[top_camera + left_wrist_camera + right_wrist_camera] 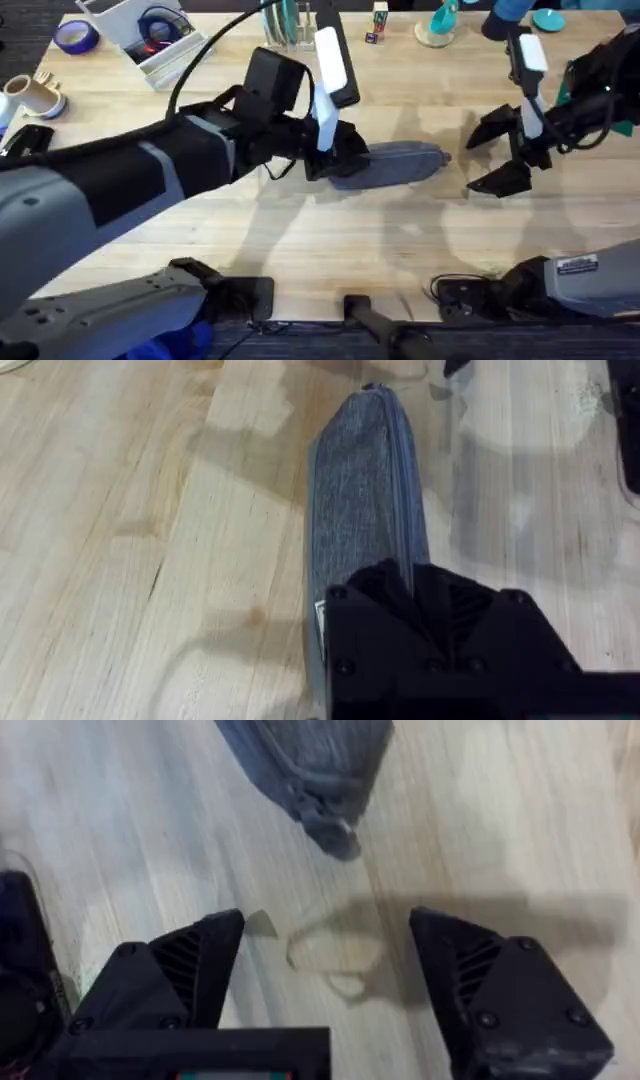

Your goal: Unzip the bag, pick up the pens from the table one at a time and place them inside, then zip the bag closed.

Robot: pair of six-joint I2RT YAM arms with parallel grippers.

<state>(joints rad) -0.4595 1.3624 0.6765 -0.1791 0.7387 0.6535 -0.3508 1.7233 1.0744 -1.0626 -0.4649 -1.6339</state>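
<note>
The grey-blue bag (405, 162) lies lengthwise in the middle of the table (300, 230). In the left wrist view the bag (360, 490) stretches away from my fingers, and its zipper (405, 480) looks closed along the top. My left gripper (345, 160) is shut on the bag's left end, also seen up close as the left gripper (415, 585). My right gripper (497, 153) stands open just beyond the bag's right end. In the right wrist view the right gripper (330, 980) spans bare wood, and the bag's tip with its zipper pull (325, 810) lies a little beyond it. The pens are out of view.
A white bin (140, 35) with tape rolls and a purple tape roll (75, 37) sit at the back left. A flat black object (342, 70) lies at the left edge of the table. Small items including a teal one (440, 20) line the far edge.
</note>
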